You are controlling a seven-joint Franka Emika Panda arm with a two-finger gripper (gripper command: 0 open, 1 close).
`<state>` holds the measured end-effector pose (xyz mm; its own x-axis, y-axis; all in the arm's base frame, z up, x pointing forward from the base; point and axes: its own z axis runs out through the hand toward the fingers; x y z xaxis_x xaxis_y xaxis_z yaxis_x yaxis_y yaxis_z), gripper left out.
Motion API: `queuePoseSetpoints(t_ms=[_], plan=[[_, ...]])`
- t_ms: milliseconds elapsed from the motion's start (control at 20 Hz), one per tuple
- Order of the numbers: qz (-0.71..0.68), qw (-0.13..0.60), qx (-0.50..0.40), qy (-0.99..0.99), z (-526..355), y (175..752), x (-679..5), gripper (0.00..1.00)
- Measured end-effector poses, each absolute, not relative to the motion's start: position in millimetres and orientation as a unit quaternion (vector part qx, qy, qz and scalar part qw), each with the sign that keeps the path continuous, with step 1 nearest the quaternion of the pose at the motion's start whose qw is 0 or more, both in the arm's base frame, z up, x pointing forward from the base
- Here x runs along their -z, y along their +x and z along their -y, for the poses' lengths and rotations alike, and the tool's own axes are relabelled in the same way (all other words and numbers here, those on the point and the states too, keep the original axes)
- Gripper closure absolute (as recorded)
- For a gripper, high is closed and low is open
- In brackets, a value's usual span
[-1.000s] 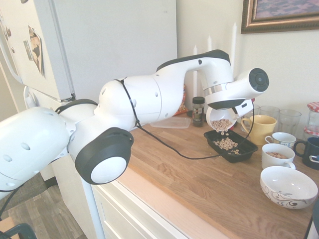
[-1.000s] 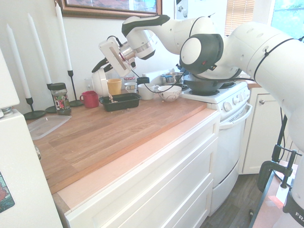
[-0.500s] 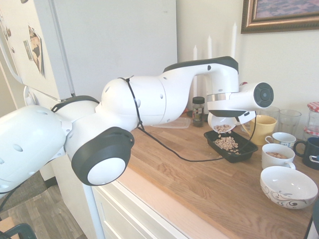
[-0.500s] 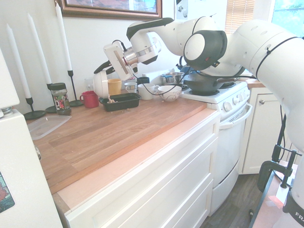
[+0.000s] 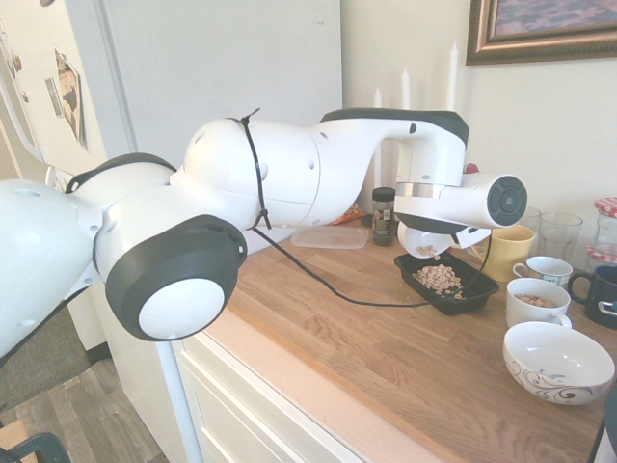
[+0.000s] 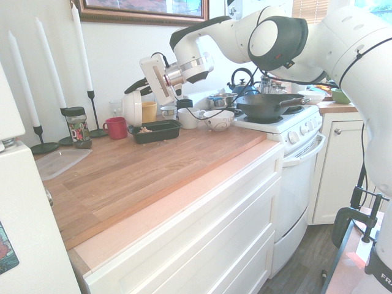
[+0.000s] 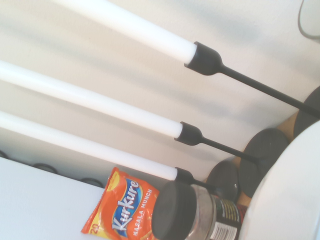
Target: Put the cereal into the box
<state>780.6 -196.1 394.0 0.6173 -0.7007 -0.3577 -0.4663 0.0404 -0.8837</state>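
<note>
Right of centre, first exterior view: gripper (image 5: 436, 234) clamped on white bowl (image 5: 424, 241), lower than before.
Cereal (image 5: 440, 279): mostly in box (image 5: 478, 286).
Pour: nearly complete.

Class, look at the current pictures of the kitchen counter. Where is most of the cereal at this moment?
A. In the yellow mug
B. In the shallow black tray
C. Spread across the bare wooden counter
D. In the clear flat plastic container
B. A heap of tan cereal lies inside the black tray, below the tipped white cup that the gripper holds over it.
</note>
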Motion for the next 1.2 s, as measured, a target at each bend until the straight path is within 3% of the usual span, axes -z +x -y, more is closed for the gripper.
queuePoseSetpoints(t_ms=[1200], plan=[[-0.390, 0.638, 0.157, -0.645, 215, 767, -377, 1.00]])
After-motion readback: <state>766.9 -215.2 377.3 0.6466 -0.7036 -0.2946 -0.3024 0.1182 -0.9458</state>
